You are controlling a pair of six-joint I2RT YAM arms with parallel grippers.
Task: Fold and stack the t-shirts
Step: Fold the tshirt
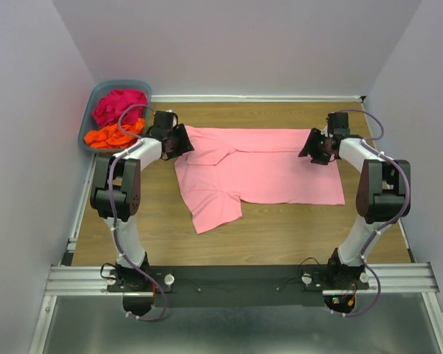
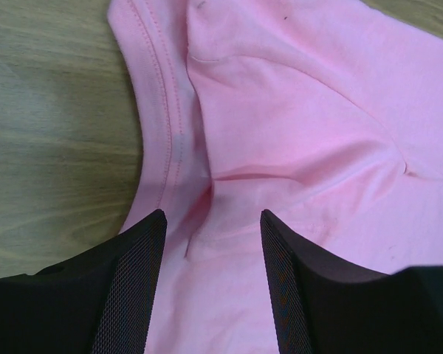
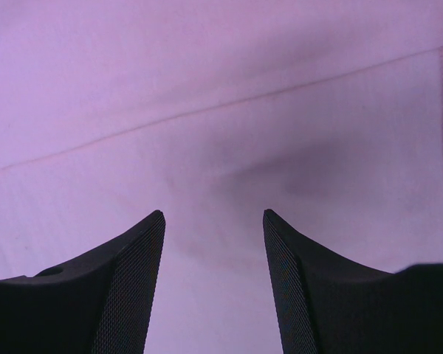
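A light pink t-shirt lies spread flat across the wooden table, with one sleeve hanging toward the near left. My left gripper hovers over its far left corner. In the left wrist view that gripper is open, and the pink cloth with a stitched hem lies under the gap. My right gripper is at the shirt's far right corner. Seen from its wrist, this gripper is also open over smooth pink cloth. A magenta t-shirt and an orange t-shirt lie bunched in a basket.
The grey-blue plastic basket stands at the far left corner beside the left wall. Bare wooden table runs between the shirt and the arm bases. White walls close in the left, back and right sides.
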